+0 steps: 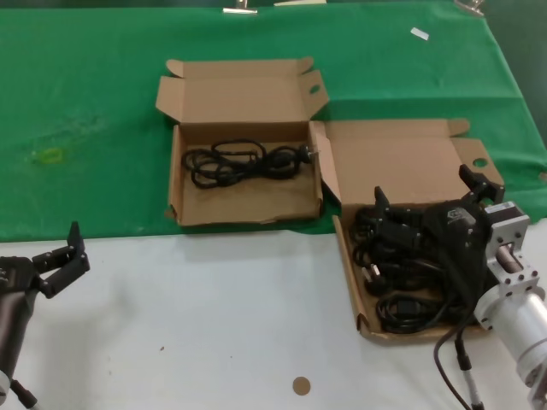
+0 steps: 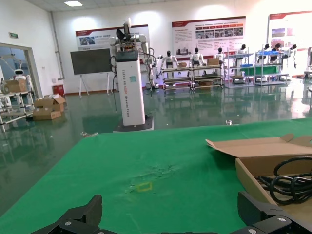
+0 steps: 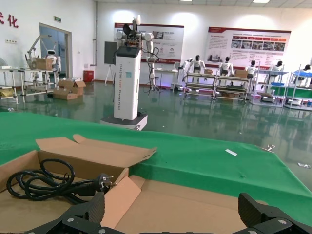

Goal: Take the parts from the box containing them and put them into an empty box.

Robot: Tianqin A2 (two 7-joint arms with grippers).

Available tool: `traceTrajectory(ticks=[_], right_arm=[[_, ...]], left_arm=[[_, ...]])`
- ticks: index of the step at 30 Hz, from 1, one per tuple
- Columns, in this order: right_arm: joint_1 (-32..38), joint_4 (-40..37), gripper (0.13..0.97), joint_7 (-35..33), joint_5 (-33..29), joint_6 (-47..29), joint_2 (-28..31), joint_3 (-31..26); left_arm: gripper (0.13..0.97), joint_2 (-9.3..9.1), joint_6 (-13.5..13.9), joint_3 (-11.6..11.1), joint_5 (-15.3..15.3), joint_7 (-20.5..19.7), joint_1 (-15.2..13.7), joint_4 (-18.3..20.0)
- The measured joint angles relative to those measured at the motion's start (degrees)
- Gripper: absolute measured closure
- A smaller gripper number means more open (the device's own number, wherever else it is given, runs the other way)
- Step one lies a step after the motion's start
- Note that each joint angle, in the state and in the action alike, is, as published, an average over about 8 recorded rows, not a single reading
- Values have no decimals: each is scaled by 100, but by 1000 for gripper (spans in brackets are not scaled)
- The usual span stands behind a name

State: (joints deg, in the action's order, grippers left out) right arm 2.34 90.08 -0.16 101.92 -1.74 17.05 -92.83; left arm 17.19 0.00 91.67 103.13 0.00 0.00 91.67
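Now, right claw (image 1: 427, 198) spread above cords (image 1: 408, 273), lone cord (image 1: 244, 162) lying crosswise, left claw (image 1: 61, 256) open.

This is a robotics lab or demonstration hall inside a large industrial building. Beyond the open fingers (image 2: 78, 214) of the left wrist camera stretches a glossy green floor (image 2: 195, 109), and past that stands a tall white pedestal (image 2: 129, 87) carrying a two-armed robot torso. Humanoid robots (image 3: 197, 66) line up by metal racks (image 3: 204, 80) along the far wall, under big printed display boards (image 3: 246, 46). A dark screen on a stand (image 2: 91, 61) sits near the wall, and stacked cardboard cartons (image 2: 46, 107) rest beside a doorway. The nearby work surface is a table draped in green cloth (image 1: 85, 111).
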Motion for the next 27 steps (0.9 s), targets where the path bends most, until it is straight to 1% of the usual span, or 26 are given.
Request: traceTrajectory(ticks=[27], right_arm=[[0,0,129,0,0,0,0,0]], left_arm=[[132,0,0,0,0,0,0,0]])
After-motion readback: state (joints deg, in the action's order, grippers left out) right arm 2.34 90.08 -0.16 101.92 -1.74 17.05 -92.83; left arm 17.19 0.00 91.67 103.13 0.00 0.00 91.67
